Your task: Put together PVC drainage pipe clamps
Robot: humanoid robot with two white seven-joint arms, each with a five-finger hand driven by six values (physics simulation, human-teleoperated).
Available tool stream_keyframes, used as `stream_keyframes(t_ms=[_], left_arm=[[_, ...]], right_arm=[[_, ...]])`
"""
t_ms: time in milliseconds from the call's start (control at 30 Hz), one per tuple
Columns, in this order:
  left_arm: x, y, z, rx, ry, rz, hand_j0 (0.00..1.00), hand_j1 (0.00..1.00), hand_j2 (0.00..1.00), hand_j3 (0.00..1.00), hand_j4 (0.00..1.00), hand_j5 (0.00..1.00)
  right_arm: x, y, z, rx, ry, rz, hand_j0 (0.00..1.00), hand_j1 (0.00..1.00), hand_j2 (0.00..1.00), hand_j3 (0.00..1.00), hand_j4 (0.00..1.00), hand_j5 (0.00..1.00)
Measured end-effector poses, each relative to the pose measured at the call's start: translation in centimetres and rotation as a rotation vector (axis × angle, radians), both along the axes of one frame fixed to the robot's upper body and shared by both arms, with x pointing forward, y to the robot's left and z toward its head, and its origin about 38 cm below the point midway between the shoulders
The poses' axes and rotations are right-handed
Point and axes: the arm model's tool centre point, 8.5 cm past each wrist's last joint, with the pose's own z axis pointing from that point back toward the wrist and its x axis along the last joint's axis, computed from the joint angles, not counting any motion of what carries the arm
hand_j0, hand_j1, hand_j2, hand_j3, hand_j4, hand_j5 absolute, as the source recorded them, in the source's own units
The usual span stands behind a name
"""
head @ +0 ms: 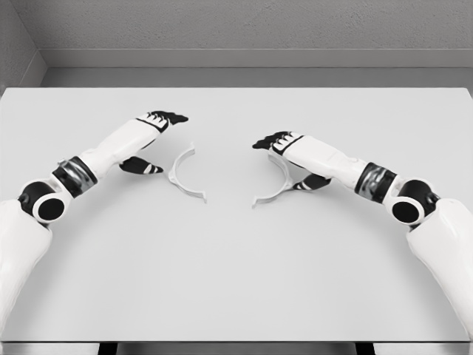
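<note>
Two white half-ring pipe clamp pieces lie flat on the table. The left clamp half (182,174) opens toward the right, the right clamp half (275,190) opens toward the left, and a gap separates them. My left hand (157,137) hovers just left of the left half, fingers spread and thumb lowered, holding nothing. My right hand (284,157) is over the upper end of the right half, fingers extended and thumb beneath; it partly hides that piece. No grasp is visible.
The pale grey table (236,274) spans the view, with its front edge at the bottom. A grey wall runs behind the far edge. Both forearms lie low over the tabletop at either side.
</note>
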Motion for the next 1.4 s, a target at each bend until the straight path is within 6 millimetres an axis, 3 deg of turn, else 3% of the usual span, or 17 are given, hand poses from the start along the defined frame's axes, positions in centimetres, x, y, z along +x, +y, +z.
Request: stream_keyframes(t_ms=[100,433,1400], left_arm=[[0.1,0.1,-0.6,0.000,0.016,0.006,1.00,1.00,1.00,1.00,1.00,1.00],[0.1,-0.8,-1.1,-0.006,0.025,0.000,1.00,1.00,1.00,1.00,1.00,1.00],[0.2,-1.7,-0.7,-0.010,0.013,-0.013,1.00,1.00,1.00,1.00,1.00,1.00]], right_arm=[[0.6,0.4,0.8,0.000,-0.016,0.006,1.00,1.00,1.00,1.00,1.00,1.00],[1.3,1.0,0.0,-0.007,0.007,0.003,1.00,1.00,1.00,1.00,1.00,1.00],[3.1,5.7,0.7,0.014,0.006,0.059,1.00,1.00,1.00,1.00,1.00,1.00]])
